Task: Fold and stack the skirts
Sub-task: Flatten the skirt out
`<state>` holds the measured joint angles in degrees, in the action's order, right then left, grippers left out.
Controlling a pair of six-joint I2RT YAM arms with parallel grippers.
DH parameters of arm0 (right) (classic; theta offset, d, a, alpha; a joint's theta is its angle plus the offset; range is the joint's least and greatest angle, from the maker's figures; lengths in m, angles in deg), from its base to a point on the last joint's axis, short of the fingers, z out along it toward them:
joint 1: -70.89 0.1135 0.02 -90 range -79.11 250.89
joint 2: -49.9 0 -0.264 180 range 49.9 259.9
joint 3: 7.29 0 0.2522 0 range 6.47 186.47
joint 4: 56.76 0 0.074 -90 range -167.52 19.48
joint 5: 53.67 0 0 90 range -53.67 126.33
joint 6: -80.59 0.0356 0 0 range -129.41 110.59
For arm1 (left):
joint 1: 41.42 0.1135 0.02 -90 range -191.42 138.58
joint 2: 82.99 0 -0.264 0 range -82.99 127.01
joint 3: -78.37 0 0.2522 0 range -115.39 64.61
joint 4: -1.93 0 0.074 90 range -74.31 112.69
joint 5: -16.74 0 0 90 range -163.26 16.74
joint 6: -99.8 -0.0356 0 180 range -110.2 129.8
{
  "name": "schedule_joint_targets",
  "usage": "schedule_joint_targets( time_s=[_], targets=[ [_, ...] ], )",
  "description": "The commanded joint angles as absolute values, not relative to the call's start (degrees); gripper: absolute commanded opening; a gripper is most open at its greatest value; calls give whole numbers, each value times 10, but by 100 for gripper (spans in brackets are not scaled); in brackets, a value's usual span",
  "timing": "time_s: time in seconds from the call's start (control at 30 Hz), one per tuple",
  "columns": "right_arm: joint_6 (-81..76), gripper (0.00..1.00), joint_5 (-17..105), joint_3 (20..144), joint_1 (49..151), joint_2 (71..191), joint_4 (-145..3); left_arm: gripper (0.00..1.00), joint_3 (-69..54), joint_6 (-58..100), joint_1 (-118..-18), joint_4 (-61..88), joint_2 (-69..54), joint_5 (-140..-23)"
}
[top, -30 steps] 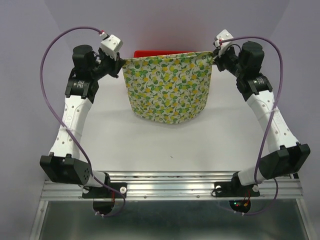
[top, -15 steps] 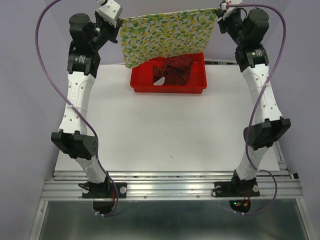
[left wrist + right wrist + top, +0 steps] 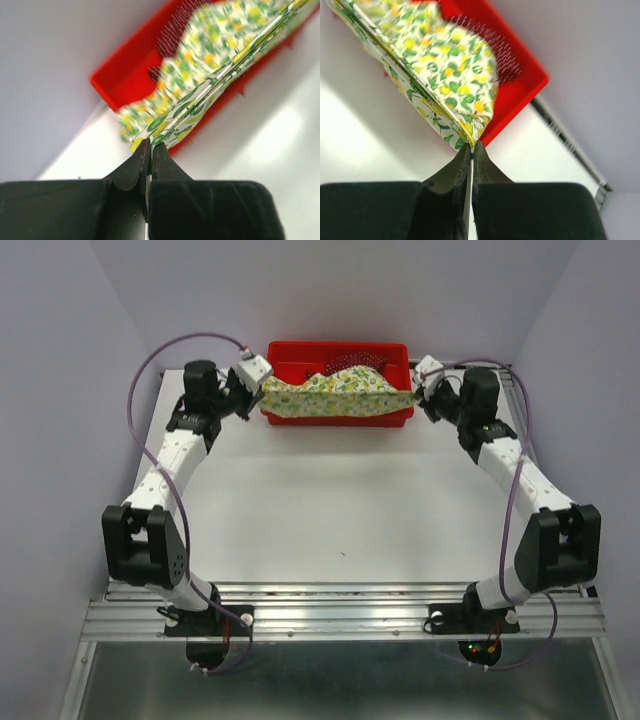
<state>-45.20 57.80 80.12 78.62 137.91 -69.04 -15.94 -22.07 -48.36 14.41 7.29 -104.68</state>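
Cream lemon-print cloth skirt [image 3: 335, 400] hangs stretched along front wall of red plastic tray [image 3: 300, 348]; dark red dotted skirt [image 3: 352, 361] shows behind it, inside tray. L gripper [image 3: 262, 392] is pinched shut on the corner at tray's left end, R gripper [image 3: 415, 397] likewise at tray's right end. Best approach, prob.: draw it evenly onto white table [image 3: 340, 500] in front of tray, w/ equal tension and hem clear of rim.

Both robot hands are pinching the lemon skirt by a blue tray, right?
No, the tray is red, not blue; the top view shows it. The left gripper and right gripper do both pinch the lemon skirt by it.
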Motion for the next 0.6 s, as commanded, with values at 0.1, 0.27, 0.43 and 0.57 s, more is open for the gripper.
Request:
schedule_joint_targets(
  time_s=[0.1, 0.27, 0.43, 0.57],
  targets=[
    [-556, 1, 608, 658, 763, 1194, -729, 0, 46, -341, -480, 144, -152, -1077],
    [-656, 1, 645, 544, 763, 1127, -829, 0, 197, -446, -514, 228, -248, -1049],
    [-736, 1, 673, 446, 763, 1091, -923, 0, 314, -517, -578, 251, -298, -1006],
    [-817, 1, 685, 419, 763, 1078, -990, 0, 360, -560, -612, 282, -324, -997]
  ],
)
